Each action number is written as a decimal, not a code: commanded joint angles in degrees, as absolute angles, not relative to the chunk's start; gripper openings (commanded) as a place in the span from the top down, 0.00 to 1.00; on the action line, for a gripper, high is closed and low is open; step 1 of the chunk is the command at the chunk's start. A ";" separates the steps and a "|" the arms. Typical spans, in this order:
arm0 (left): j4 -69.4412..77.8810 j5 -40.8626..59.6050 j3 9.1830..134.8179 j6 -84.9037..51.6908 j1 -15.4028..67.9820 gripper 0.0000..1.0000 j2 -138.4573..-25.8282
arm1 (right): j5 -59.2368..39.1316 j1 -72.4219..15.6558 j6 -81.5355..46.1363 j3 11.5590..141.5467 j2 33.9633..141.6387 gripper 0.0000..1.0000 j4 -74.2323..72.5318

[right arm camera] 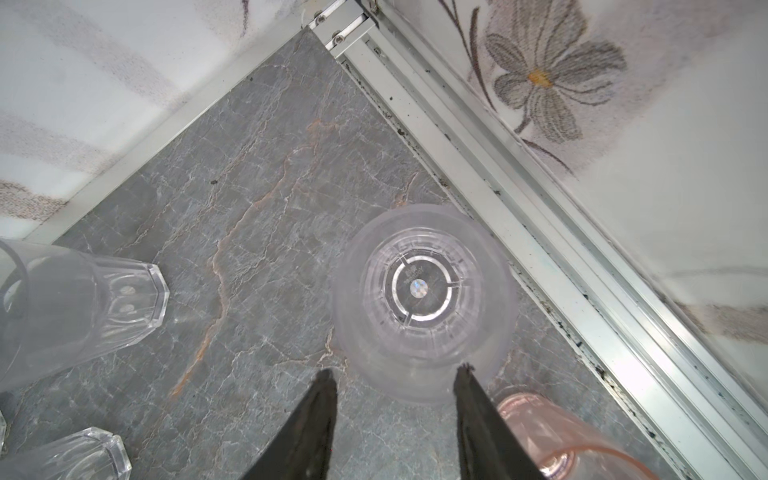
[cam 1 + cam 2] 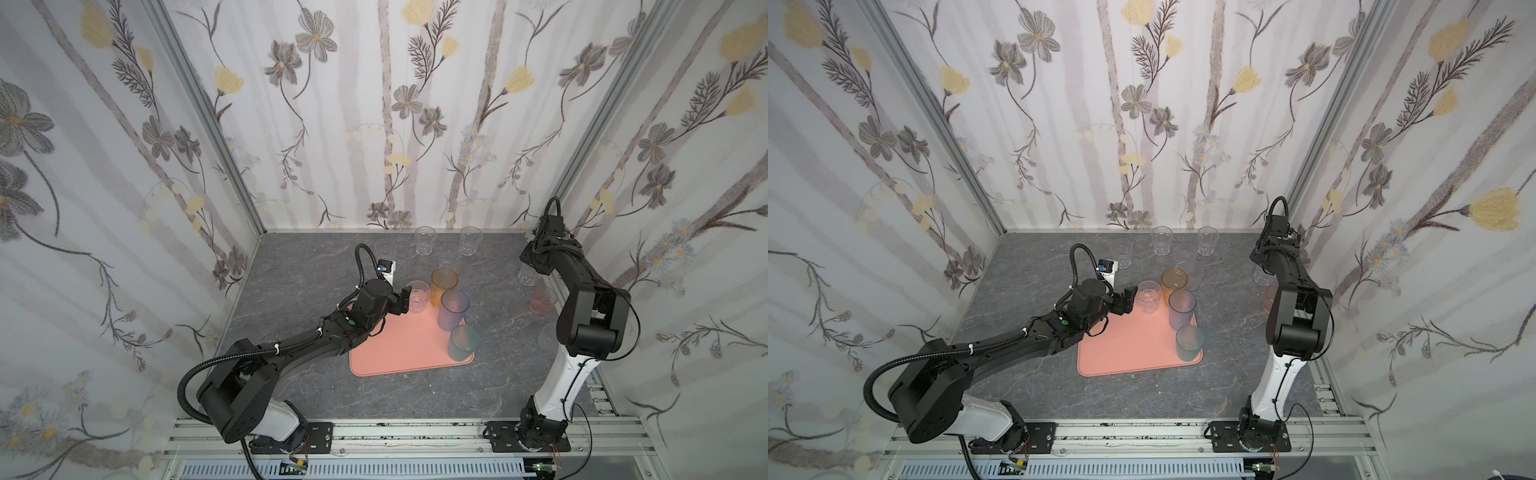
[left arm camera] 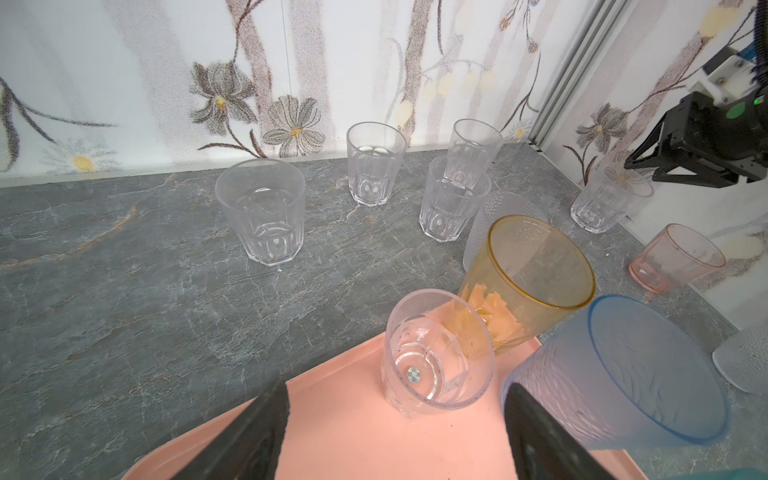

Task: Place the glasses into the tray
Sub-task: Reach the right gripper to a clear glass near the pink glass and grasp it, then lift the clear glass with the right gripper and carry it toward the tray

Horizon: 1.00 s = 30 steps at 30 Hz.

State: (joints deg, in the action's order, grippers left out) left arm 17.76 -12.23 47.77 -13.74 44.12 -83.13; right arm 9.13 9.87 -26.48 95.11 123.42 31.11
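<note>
Plastic tumblers, a pink tray and two open grippers

We see the flat salmon-pink rectangular plastic tray (image 2: 395,351), smooth with rounded corners and a low rim, sitting on the grey veined stone-look tabletop (image 2: 291,282). A faceted clear tumbler (image 3: 436,365) stands on the tray's far end, just ahead of the tips of the left gripper (image 3: 399,390), whose jaws are spread wide and aren't clamping it. A taller textured amber tumbler (image 2: 444,286), a blue-purple tumbler (image 2: 454,309) and a teal tumbler (image 2: 463,343) line the tray's right side. The right gripper (image 1: 395,395) hangs with its jaws apart and empty over a second clear tumbler (image 1: 424,291). That one is off the tray, beside a short pink tumbler (image 1: 557,432).
</note>
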 commanded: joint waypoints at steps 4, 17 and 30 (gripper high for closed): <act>19.88 -12.36 47.64 -15.70 44.21 0.16 -84.12 | 5.27 9.84 -26.10 98.44 128.14 0.57 31.22; 19.86 -11.26 47.94 -16.22 44.65 0.16 -85.78 | 4.93 9.27 -23.92 99.99 130.30 0.96 32.60; 19.91 -11.44 47.64 -16.01 44.81 0.16 -86.04 | -1.65 2.72 -24.50 87.44 117.66 1.00 31.38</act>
